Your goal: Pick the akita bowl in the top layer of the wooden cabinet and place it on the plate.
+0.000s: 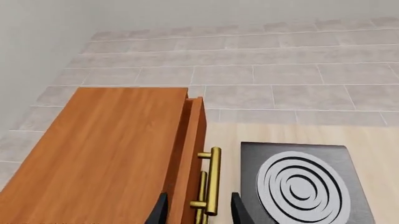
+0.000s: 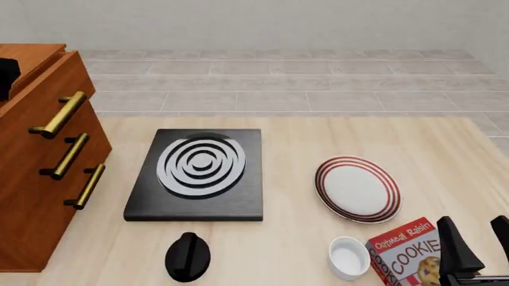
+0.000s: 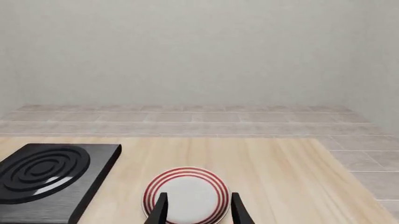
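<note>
Risk first: could slip off the brass handle (image 1: 214, 179) if closed off-centre, or could jam the top drawer (image 1: 194, 140) by pulling at an angle. Left gripper (image 1: 198, 210) spread wide, straddling the drawer front and handle of the cabinet (image 2: 36, 155), clamping nothing. Right gripper (image 2: 475, 244) released, empty, near the cookie box (image 2: 406, 250), plate (image 2: 357, 188) ahead. Bowl on the counter beside the cookie box, not inside the barely cracked drawer.

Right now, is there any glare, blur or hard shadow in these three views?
Front view: sharp, evenly lit, soft sheen on the stove slab. Left wrist view: crisp, brass handle glints slightly. Right wrist view: clear, plate unblurred, no hard shadows.
</note>
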`<state>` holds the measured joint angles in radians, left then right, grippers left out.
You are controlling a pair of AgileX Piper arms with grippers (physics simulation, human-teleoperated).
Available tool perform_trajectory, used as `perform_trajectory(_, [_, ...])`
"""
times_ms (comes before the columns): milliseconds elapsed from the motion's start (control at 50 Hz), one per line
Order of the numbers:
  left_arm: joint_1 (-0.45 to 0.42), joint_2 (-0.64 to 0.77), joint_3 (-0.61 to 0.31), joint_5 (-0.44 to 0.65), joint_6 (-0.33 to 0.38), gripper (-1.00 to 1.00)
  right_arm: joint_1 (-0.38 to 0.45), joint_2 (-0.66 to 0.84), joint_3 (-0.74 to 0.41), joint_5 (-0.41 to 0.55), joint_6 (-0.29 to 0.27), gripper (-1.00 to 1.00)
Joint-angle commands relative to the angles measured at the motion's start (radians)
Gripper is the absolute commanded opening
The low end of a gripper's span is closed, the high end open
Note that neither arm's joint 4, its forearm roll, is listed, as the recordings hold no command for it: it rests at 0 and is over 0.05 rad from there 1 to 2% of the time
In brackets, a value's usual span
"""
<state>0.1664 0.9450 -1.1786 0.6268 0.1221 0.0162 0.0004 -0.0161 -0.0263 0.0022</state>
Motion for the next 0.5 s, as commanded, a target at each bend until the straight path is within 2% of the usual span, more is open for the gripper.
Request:
perform_trajectory(20, [0.000, 0.034, -0.010, 0.055, 0.010, 1.00, 0.000, 0.000, 0.000, 0.000, 0.001, 1.00])
perform_trajectory(260, [0.022, 0.039, 0.015, 0.094, 0.017, 1.00, 0.000, 0.000, 0.001, 0.002, 0.004, 1.00])
perform_trajectory(500, [0.048, 0.040, 0.046, 0.087, 0.056, 1.00, 0.001, 0.000, 0.002, 0.002, 0.004, 1.00])
